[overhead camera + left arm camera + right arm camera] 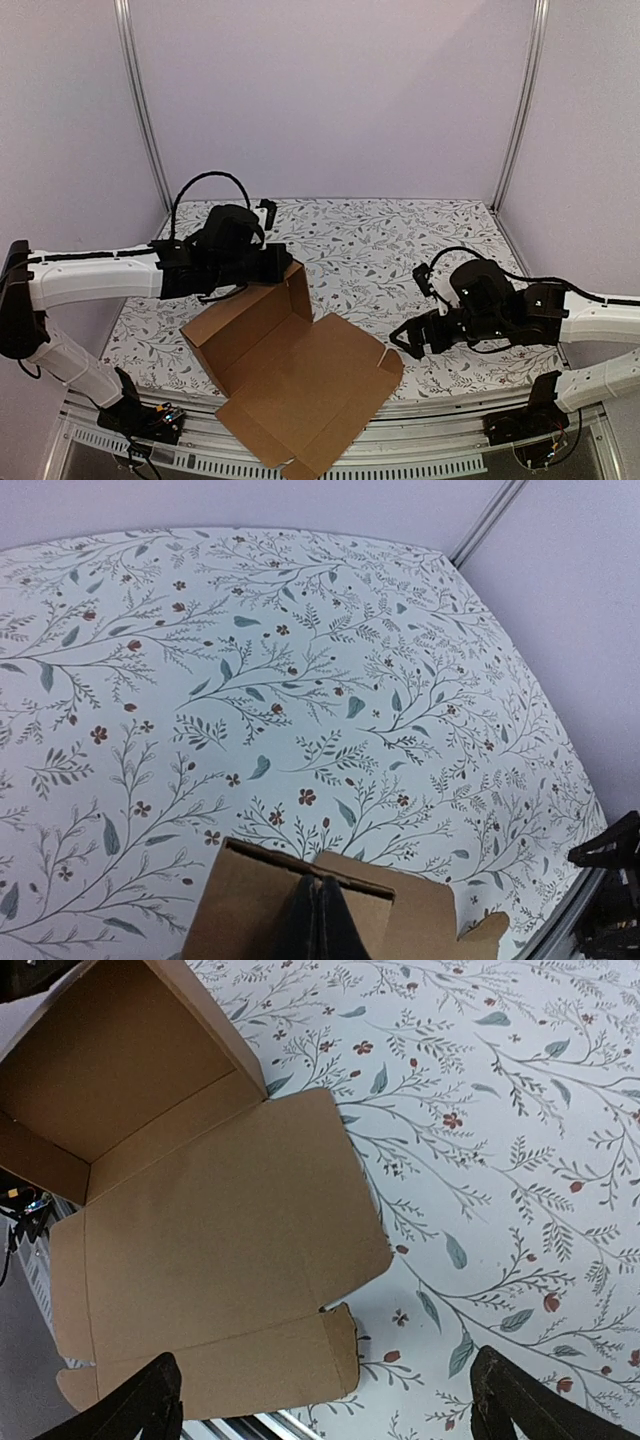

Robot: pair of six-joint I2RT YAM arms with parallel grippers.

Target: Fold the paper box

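Top external is showing the paper box (290, 385) overhanging the near edge of the table (400, 230), left gripper (287, 264) pinching its raised flap (right gripper (403, 343) gaping empty). Tugging nearward is risking it sliding off.

1. No text, label, brand, number or sign could be read in any view.
2. The paper box (300, 385) showed only plain brown cardboard on the faces in sight.
3. The table cover (400, 240) carried a pattern of leaves and small flowers, without lettering.
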